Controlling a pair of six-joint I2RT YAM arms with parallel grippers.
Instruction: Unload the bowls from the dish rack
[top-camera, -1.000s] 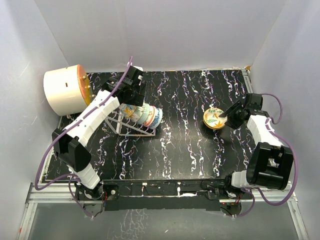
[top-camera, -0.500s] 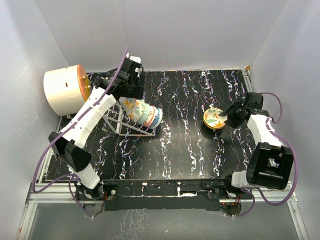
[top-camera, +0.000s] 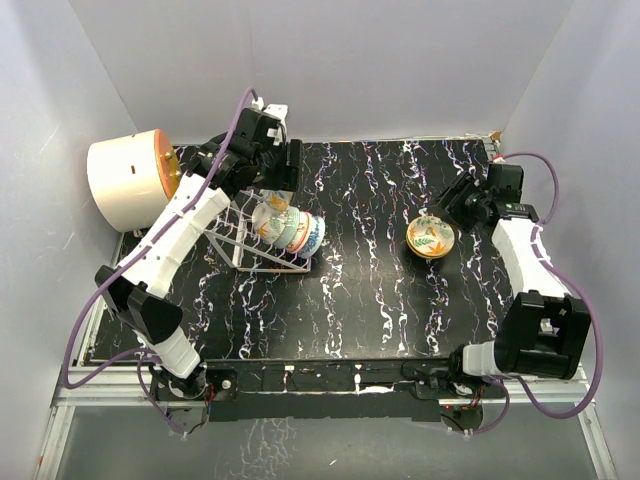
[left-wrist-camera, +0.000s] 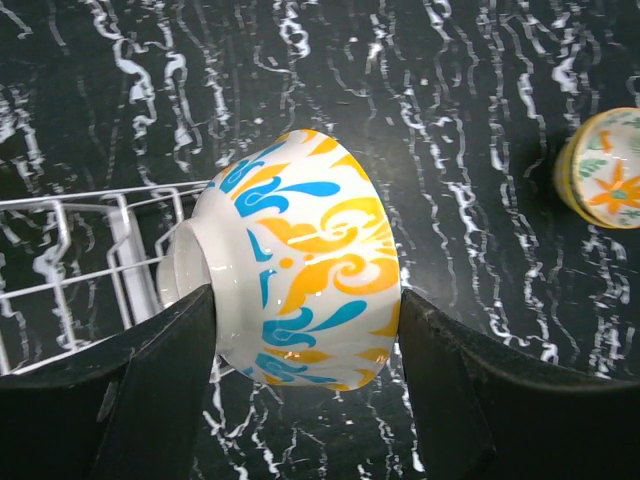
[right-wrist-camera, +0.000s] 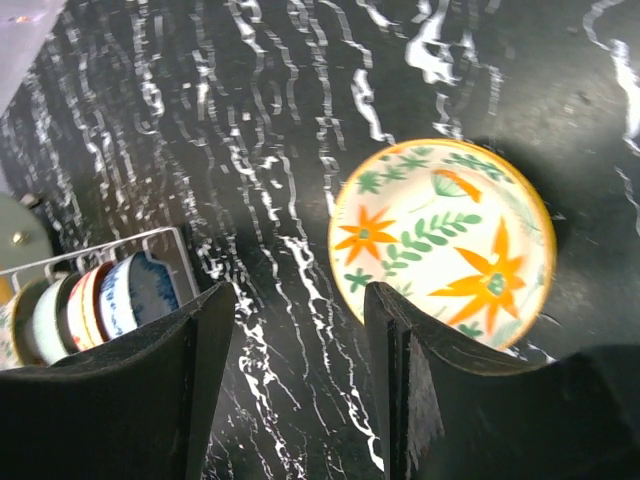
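Here, glossy flared bowl (left-wrist-camera: 300, 280), wire rack (left-wrist-camera: 130, 265)

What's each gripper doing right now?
Left gripper: closed on the yellow-and-blue bowl.
Right gripper: open, holding nothing.

Lab rig: white booth walls (top-camera: 350, 70), black marbled table (top-camera: 380, 300)

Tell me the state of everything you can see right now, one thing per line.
Left jaws: shut on the held bowl.
Held bowl: on its side, gripped.
Right jaws: open, empty.
Yellow bowl: upright on the table, free.
Rack: bowls standing on edge in it.
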